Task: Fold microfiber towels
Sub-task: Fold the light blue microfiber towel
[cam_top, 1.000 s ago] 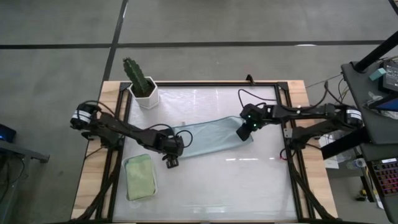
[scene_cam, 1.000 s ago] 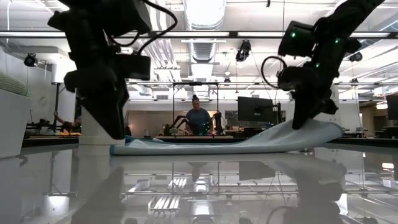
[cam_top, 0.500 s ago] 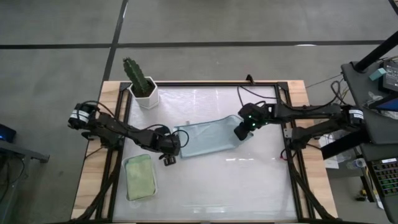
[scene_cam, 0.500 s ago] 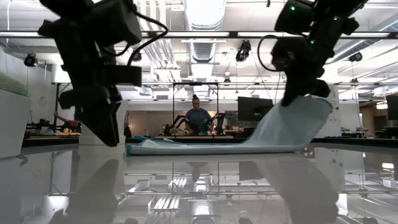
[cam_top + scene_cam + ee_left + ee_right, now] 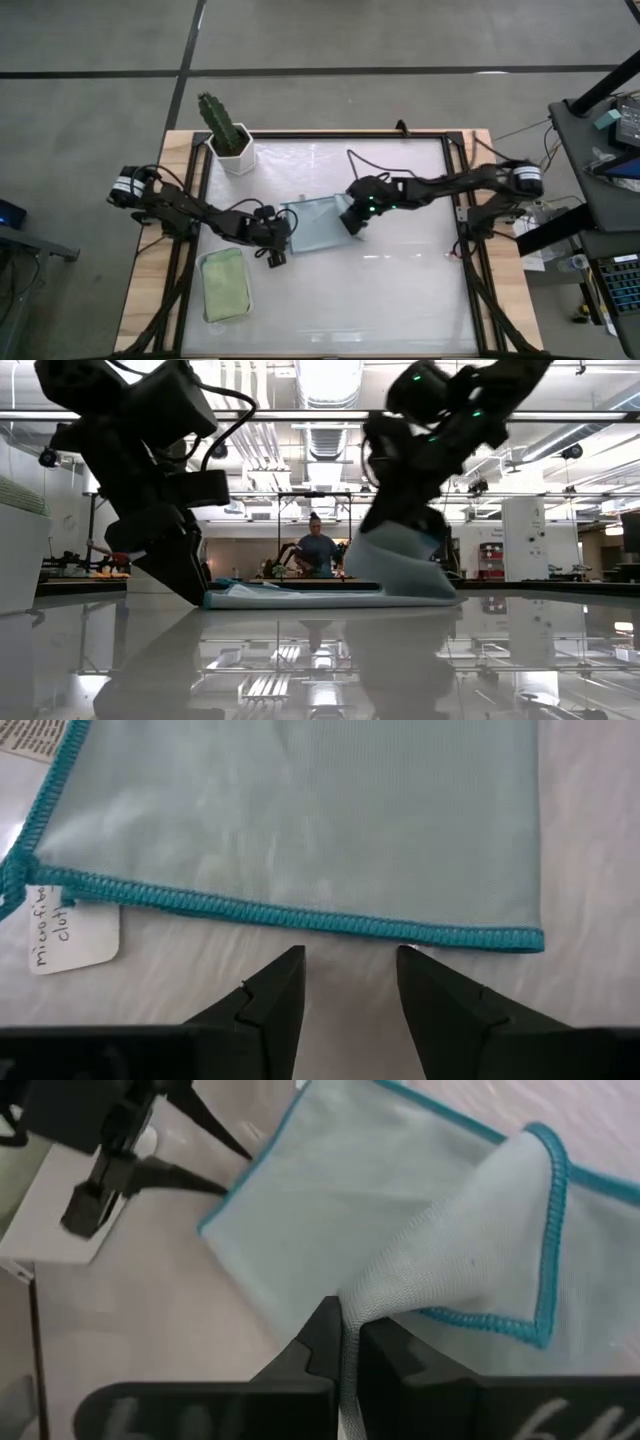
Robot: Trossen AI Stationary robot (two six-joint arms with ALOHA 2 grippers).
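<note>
My right gripper (image 5: 345, 1342) has its jaws clamped tight on an edge of the pale blue towel (image 5: 318, 221), w/ the cloth pinched between them and lifted. The held part arches up and over the rest of the towel, which lies flat on the bench (image 5: 400, 290), approx. mid-bench. Teal stitching runs along its hem; a small white label (image 5: 70, 925) sticks out at one corner.

My left gripper (image 5: 348, 982) sits low at the towel's opposite edge, jaws partly open, gripping nothing, tips just short of the hem on bare bench.

In the high view, a sage green towel (image 5: 226, 283) lies folded in the white tray (image 5: 250, 297) at the front-left of the bench, near my left arm. A potted cactus (image 5: 225, 128) stands at the back-left corner. In the low view, a person (image 5: 317, 548) is in the room beyond.
</note>
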